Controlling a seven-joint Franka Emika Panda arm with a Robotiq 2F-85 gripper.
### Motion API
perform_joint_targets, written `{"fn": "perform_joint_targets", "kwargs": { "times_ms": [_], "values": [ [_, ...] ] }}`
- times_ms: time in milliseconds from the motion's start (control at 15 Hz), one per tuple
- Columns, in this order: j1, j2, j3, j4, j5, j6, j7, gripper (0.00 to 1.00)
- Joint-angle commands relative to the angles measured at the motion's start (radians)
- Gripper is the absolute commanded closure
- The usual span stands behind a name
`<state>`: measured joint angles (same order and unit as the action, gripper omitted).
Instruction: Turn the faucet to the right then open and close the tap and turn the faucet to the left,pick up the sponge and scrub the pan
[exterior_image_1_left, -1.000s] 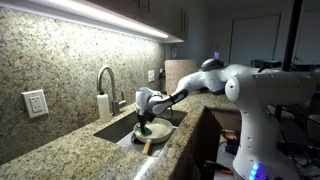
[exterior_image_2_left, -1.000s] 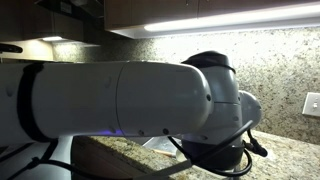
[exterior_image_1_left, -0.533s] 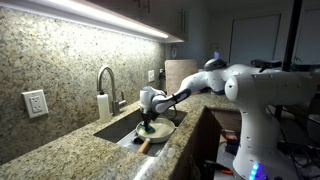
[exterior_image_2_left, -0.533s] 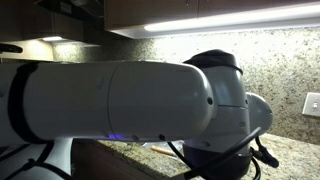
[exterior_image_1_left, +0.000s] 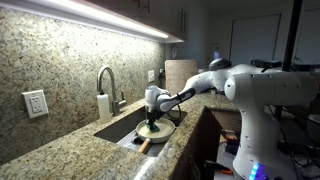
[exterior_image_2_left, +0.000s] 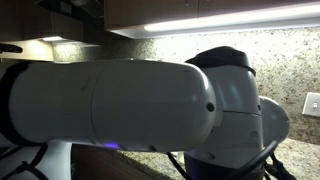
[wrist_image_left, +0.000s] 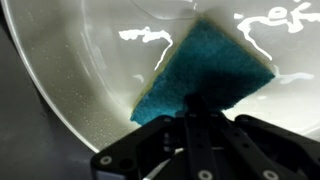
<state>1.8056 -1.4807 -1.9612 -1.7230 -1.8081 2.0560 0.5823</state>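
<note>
Arm (exterior_image_1_left: 250, 90) reaches from the right of frame across to the sink (exterior_image_1_left: 122, 124). In the exterior view behind it, the arm's white housing (exterior_image_2_left: 120, 110) blocks nearly everything; only the granite wall, cabinets, strip light, some countertop and a light switch (exterior_image_2_left: 312, 103) show past it.

Granite surface (exterior_image_1_left: 60, 150) w/ matching backsplash, lit by an under-cabinet strip light (exterior_image_1_left: 90, 18).

Faucet (exterior_image_1_left: 112, 88) stands at the back of the sink, just beside the white bottle (exterior_image_1_left: 103, 106). Can't tell which way the spout points at this res.

Pan (exterior_image_1_left: 158, 131) sits at the sink's front edge, tan handle toward the camera. Wrist view shows the cream inside face (wrist_image_left: 90, 70), wet, w/ glare streaks.

Pincer (exterior_image_1_left: 150, 118) is down over the pan, pointing into it. In the wrist view the pincer (wrist_image_left: 195, 108) is clamped on the sponge (wrist_image_left: 205, 70) at its near edge, jaws closed tight on it.

Sponge is teal w/ a pale back layer along the top right edge. It sits inside the pan, flat against the inner face, one corner pointing down-left. Looks like contact, no gap visible.
</note>
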Motion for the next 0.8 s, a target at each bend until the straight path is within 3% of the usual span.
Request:
{"fn": "perform_joint_targets", "kwargs": {
  "times_ms": [0,467,733],
  "values": [
    [-0.077,0.0,-0.001,-0.094,-0.009,-0.057,0.07,1.0],
    [-0.214,0.023,0.013,-0.278,-0.016,-0.133,0.229,1.0],
    [-0.262,0.015,0.029,-0.312,-0.014,-0.174,0.254,1.0]
  ]
}}
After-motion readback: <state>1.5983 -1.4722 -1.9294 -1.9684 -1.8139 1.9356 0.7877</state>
